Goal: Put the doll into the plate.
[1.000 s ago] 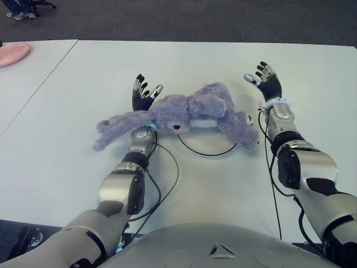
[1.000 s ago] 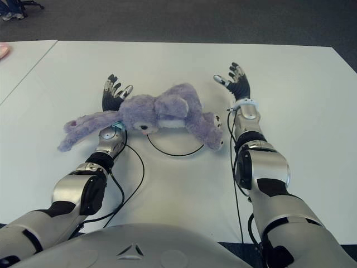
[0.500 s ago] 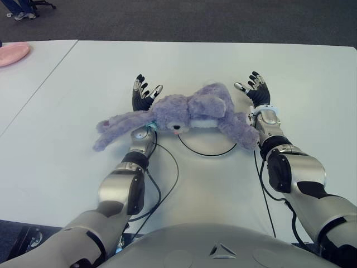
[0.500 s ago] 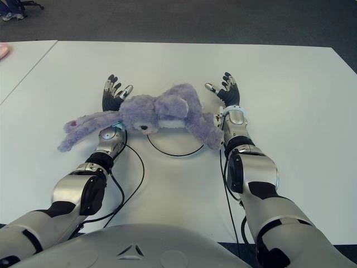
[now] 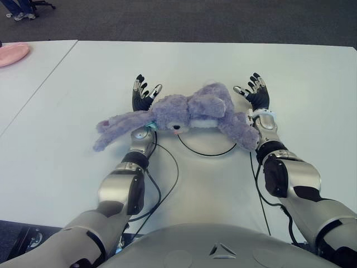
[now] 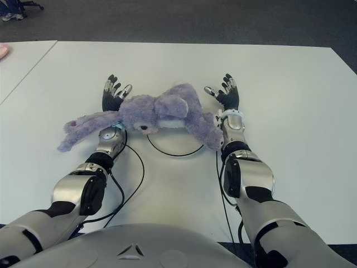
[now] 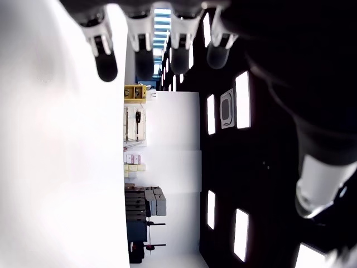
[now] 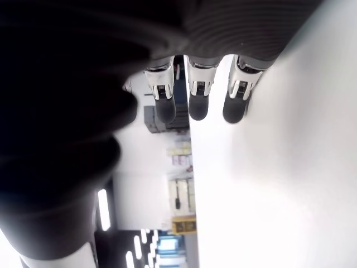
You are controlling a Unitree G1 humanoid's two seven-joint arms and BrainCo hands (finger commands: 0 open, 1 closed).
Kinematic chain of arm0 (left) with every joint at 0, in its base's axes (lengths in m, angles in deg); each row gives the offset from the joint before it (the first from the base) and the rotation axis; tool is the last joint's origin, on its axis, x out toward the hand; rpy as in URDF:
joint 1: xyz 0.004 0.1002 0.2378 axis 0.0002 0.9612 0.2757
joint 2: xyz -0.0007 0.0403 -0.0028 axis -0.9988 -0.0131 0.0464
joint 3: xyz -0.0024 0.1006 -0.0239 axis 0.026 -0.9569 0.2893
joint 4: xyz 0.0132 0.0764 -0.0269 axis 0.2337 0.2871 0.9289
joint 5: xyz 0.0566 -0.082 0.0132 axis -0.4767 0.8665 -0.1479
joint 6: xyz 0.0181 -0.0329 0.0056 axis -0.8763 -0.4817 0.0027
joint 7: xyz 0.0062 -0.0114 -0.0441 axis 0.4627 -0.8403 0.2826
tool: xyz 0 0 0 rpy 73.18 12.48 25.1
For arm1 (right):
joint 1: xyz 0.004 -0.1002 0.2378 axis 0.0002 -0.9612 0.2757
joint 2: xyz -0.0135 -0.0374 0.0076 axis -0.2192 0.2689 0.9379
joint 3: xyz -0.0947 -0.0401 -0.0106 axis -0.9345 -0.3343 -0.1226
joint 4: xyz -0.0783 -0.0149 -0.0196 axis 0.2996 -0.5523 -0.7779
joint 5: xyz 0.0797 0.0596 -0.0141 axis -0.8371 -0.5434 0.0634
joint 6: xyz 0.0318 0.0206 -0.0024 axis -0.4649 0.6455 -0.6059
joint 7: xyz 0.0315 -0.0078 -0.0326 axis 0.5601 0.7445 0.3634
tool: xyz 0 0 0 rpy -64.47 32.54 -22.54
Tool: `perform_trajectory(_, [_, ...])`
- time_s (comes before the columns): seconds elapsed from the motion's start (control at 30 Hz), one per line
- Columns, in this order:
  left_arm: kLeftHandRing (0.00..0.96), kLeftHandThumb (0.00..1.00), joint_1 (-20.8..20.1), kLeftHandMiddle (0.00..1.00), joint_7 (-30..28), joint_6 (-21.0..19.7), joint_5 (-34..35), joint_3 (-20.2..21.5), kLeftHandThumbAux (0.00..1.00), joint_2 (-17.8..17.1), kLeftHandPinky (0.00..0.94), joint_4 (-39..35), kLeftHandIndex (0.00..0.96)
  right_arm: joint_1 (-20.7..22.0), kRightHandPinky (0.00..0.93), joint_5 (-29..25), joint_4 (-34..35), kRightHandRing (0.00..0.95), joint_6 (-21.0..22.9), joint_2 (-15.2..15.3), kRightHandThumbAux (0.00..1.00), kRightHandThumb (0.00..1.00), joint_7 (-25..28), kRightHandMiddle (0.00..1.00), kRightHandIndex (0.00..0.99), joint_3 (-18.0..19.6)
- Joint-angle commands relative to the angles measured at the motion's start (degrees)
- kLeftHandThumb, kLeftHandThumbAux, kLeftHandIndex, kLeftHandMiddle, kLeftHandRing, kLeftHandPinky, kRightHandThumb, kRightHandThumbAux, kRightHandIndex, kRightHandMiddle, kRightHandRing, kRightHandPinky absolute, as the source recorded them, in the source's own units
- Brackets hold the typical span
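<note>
Doll (image 5: pixel 192 112) sprawls across the white table (image 5: pixel 184 61), its body over a thin black ring (image 5: pixel 206 152) (I can't confirm a plate beneath). My left hand (image 5: pixel 143 96) sits at the doll's left edge, fingers spread, gripping nothing. My right hand (image 5: pixel 255 95) flanks its right side, likewise released.

A white desk (image 5: pixel 184 184) fills the view, with a seam along its left part. Beyond its far edge lies dark grey carpet (image 5: pixel 195 19). A chair base (image 5: pixel 42 4) shows at the far left corner.
</note>
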Motion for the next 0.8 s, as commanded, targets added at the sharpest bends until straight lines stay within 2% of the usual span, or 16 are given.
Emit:
perform_trajectory(0.03, [0.113,0.000,17.04,0.097,-2.63,-2.47,-0.82,-0.53,0.610,1.82,0.143,9.73,0.068,-11.32,0.047,-2.81,-3.11,0.010,-0.36,-5.27,0.857,0.000,1.98,0.019,0.020,3.24])
perform_trajectory(0.2, [0.114,0.000,17.29,0.102,-2.88,-2.31,-0.62,-0.32,0.607,1.41,0.133,9.69,0.071,-14.10,0.069,-3.79,-2.40,0.029,-3.91,-6.37,0.824,0.000,3.11,0.034,0.039,4.53])
perform_trajectory(0.6, [0.102,0.000,17.59,0.088,-3.58,-2.36,-0.06,0.19,0.610,0.64,0.126,9.53,0.067,-18.20,0.092,-4.17,-2.61,0.056,-5.96,-6.91,0.766,0.000,4.55,0.056,0.065,6.28])
perform_trajectory(0.8, [0.097,0.000,17.63,0.083,-4.32,-2.43,0.22,0.51,0.616,0.22,0.126,9.49,0.067,-20.50,0.115,-3.75,-2.82,0.070,-6.48,-7.95,0.778,0.001,4.42,0.071,0.078,6.56])
